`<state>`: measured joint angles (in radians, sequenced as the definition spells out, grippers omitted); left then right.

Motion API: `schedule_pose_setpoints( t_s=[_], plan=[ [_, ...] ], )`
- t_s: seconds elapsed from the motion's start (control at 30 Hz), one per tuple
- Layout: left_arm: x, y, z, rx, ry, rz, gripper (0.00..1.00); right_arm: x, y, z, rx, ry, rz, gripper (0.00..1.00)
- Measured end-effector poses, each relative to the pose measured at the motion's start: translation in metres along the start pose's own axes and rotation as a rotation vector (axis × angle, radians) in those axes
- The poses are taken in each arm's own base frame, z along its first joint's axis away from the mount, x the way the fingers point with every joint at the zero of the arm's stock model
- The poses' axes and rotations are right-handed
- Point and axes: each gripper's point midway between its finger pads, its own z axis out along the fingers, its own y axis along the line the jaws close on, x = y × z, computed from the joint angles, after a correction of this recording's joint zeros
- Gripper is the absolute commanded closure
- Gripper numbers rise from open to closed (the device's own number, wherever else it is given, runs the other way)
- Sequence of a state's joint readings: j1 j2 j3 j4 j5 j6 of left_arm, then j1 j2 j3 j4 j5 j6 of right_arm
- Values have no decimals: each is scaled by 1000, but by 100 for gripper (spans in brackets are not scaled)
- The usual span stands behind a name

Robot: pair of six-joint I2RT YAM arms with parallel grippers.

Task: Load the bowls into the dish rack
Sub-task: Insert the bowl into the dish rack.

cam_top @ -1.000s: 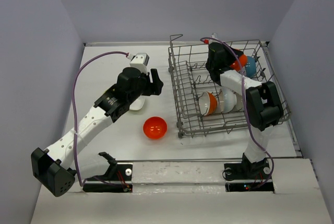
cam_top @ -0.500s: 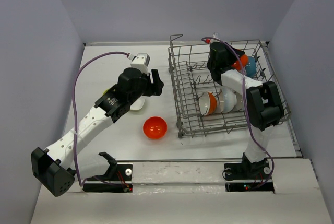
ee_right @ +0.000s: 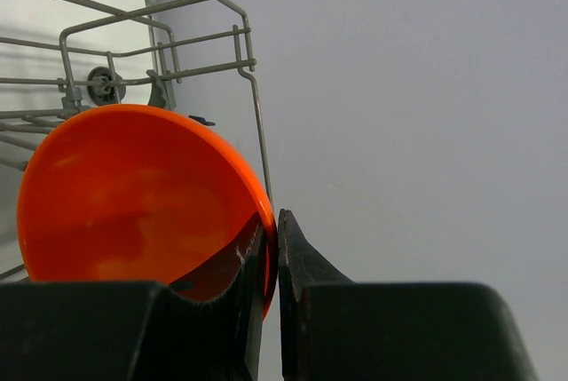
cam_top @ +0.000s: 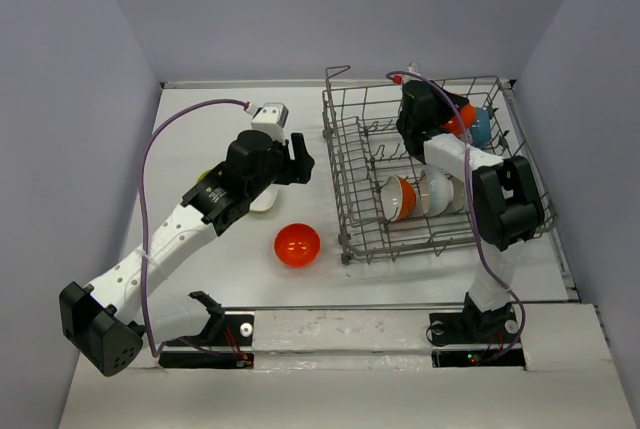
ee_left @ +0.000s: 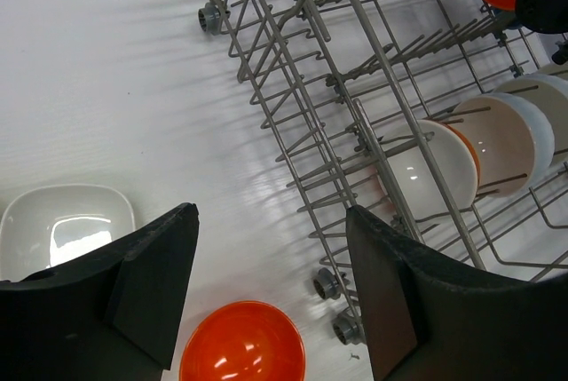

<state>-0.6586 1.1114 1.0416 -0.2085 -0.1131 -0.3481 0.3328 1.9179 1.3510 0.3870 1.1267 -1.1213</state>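
The grey wire dish rack (cam_top: 340, 189) stands on the right half of the table. My right gripper (cam_top: 447, 121) is over its far end, shut on the rim of an orange-red bowl (ee_right: 124, 194), which it holds on edge beside a blue bowl (cam_top: 481, 129). Three bowls (cam_top: 398, 197) (cam_top: 435, 192) stand on edge between the tines. My left gripper (ee_left: 271, 212) hovers open and empty left of the rack. Below it on the table are another orange-red bowl (ee_left: 241, 343) and a squarish white bowl (ee_left: 62, 226).
The rack's small wheels (ee_left: 327, 283) rest on the table by its near left corner. A raised handle (cam_top: 337, 73) stands at its far left corner. A bit of yellow-green (cam_top: 207, 175) shows behind the left arm. Grey walls enclose the table.
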Motion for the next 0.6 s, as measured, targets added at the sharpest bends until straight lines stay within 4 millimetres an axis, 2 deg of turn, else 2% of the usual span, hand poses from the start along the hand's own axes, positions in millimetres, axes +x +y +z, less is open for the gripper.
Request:
schedule_pose_setpoints(
  t_s=[0.6],
  plan=[
    [1,-3,0,6,3,4,23,0,-1,2,12,-15,-19,99]
  ],
)
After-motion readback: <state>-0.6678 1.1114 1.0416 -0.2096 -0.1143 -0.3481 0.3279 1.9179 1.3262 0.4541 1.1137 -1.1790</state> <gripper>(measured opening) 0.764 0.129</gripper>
